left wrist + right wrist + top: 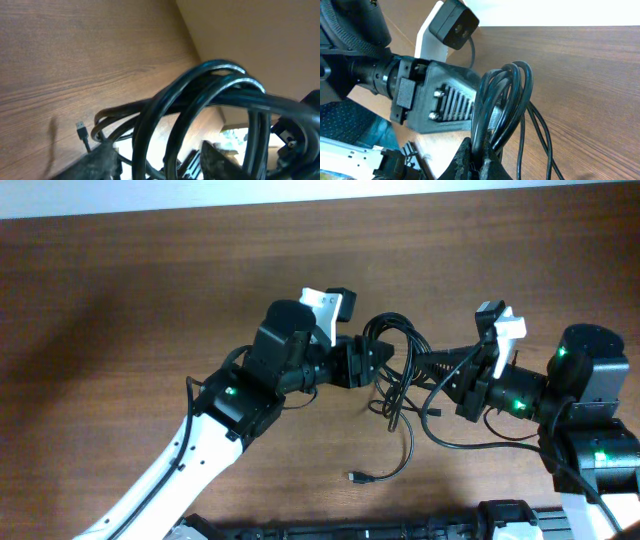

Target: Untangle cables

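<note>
The cables [396, 370] are thin black cords in a looped clump at the table's middle, lifted between both grippers. One loose strand trails toward me and ends in a small plug [355, 477]. My left gripper [372, 361] is at the clump's left side. In the left wrist view its fingers [157, 162] are apart, with cable loops [210, 90] passing between them, and a plug [81, 129] lies on the wood. My right gripper [425, 368] is at the clump's right side. In the right wrist view its fingers [482, 160] are shut on a cable loop [502, 100].
The brown wooden table [120, 310] spreads around the clump. The left arm's gripper body [445, 105] fills the left of the right wrist view, close to the held loop. The table's far edge [300, 205] meets a white wall. Black base hardware [400, 525] sits at the near edge.
</note>
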### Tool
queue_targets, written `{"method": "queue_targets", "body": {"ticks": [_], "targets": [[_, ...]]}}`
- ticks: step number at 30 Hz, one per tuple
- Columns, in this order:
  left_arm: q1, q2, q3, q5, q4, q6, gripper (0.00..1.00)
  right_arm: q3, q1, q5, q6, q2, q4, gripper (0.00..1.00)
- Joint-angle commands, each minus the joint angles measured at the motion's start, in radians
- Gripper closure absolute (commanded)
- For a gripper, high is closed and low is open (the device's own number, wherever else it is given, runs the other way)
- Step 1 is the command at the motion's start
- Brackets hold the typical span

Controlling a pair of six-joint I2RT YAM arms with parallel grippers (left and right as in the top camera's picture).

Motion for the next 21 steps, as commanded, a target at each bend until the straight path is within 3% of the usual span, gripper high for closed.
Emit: {"method": "queue_targets", "body": {"ticks": [1, 7, 12, 15, 16, 17, 21], "targets": [[-0.005, 0.01, 0.013, -0.01, 0.007, -0.01, 0.65, 0.013, 0.001, -0.05, -0.005, -0.005, 0.01, 0.96], [-0.005, 0.01, 0.013, -0.01, 0.018, -0.009, 0.98, 0.013, 0.001, -0.074, -0.027, -0.005, 0.007, 0.96], [-0.004, 0.01, 0.013, -0.064, 0.017, 0.093, 1.0, 0.013, 0.001, 0.003, -0.087, -0.005, -0.048, 0.96], [-0.004, 0.01, 0.013, -0.116, -0.017, 0.253, 1.0, 0.013, 0.001, 0.144, -0.087, -0.004, -0.116, 0.37], [-0.004, 0.01, 0.013, -0.13, -0.029, 0.291, 1.0, 0.013, 0.001, 0.185, -0.087, -0.004, -0.135, 0.28], [-0.004, 0.01, 0.013, -0.133, -0.044, 0.373, 1.0, 0.013, 0.001, 0.225, -0.088, -0.004, -0.149, 0.23], [-0.008, 0.01, 0.013, -0.133, -0.062, 0.433, 1.0, 0.013, 0.001, 0.228, -0.095, -0.004, -0.15, 0.2]]}}
